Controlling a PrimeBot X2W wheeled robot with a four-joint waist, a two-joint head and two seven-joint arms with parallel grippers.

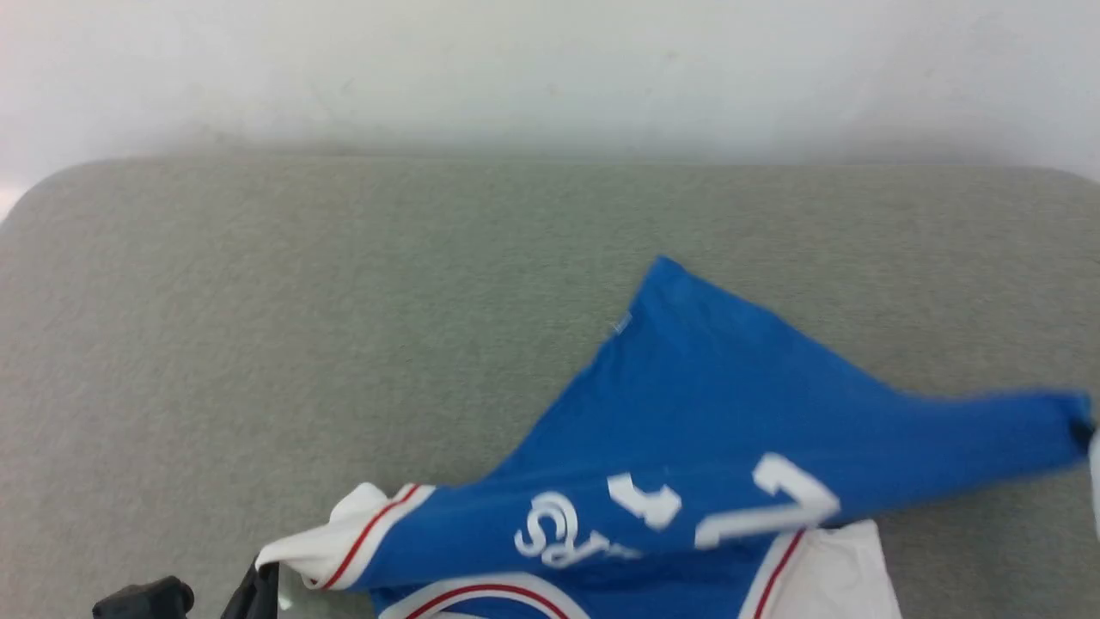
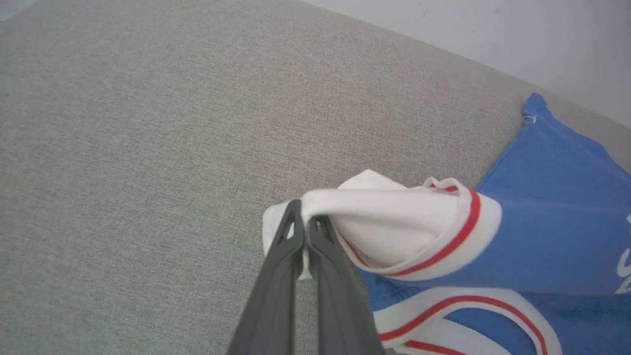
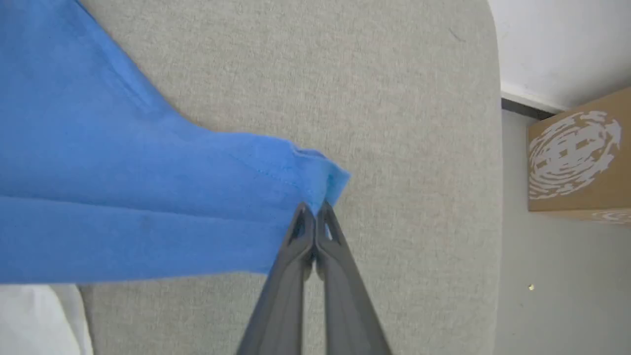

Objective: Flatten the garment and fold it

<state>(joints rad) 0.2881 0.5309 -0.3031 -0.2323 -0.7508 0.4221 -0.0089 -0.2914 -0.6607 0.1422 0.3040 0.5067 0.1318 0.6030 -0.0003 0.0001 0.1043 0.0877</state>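
The garment (image 1: 705,413), a royal-blue T-shirt with white sleeves, red trim and white lettering, lies bunched on the grey table at the front right of the head view. My left gripper (image 2: 304,217) is shut on the edge of a white sleeve (image 2: 394,227), lifting it slightly; its dark fingers (image 1: 253,593) show at the lower left in the head view. My right gripper (image 3: 314,212) is shut on a blue hem corner (image 3: 320,182), pulling the cloth taut toward the right. That corner reaches the right edge in the head view (image 1: 1070,425).
The grey fabric-covered table (image 1: 344,327) has wide bare room to the left and back, with a white wall behind. Off the table's right edge stands a brown cardboard box (image 3: 577,158) on the grey floor.
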